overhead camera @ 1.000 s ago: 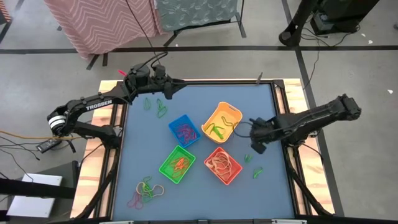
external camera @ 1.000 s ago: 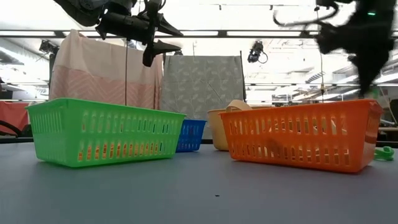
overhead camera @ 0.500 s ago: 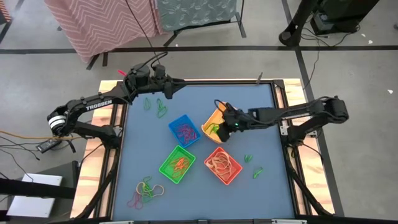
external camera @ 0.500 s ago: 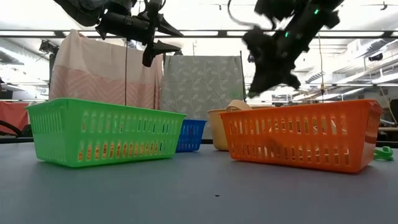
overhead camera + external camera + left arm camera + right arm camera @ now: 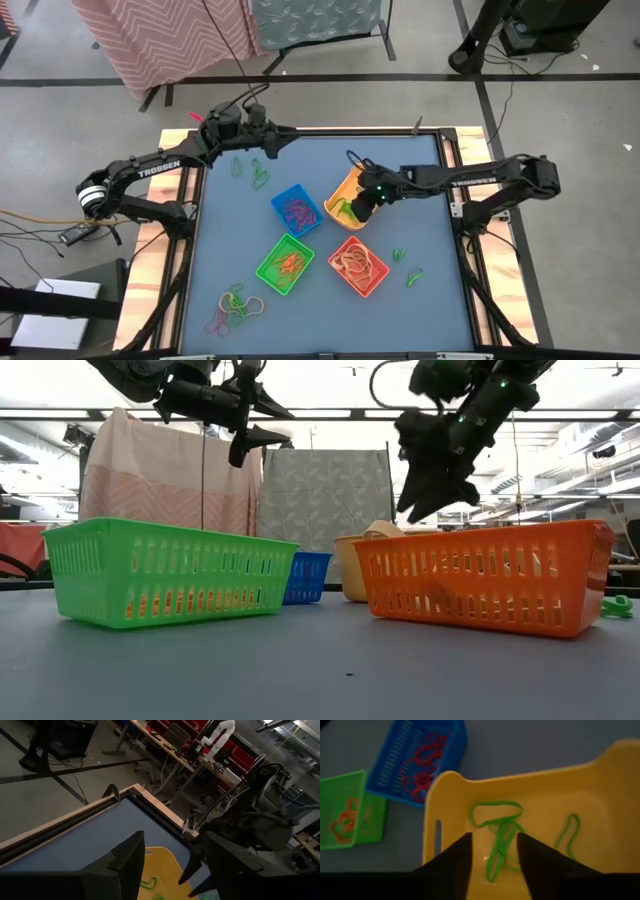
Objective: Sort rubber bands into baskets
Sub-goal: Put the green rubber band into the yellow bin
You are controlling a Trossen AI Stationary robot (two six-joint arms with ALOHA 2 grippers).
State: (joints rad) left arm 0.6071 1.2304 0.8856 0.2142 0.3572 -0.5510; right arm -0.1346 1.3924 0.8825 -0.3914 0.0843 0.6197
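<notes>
Four baskets stand mid-table: blue [image 5: 296, 210], yellow [image 5: 365, 183], green [image 5: 285, 263] and orange [image 5: 357, 265], each with rubber bands inside. My right gripper [image 5: 358, 208] hangs open above the yellow basket's near end, and its fingers [image 5: 455, 862] frame green bands [image 5: 497, 817] on the basket floor [image 5: 545, 815]. My left gripper [image 5: 268, 148] waits open in the air at the table's far left. It also shows in the low view [image 5: 250, 445].
Loose green bands lie at the far left [image 5: 247, 168] and at the right beside the orange basket [image 5: 407, 268]. A mixed pile of bands [image 5: 235, 305] lies at the near left. Wooden rails [image 5: 455, 150] edge the table.
My right gripper has moved from the table's right side, near the loose green bands, toward the left and far edge. It now hangs over the yellow basket. My left arm has kept still.
</notes>
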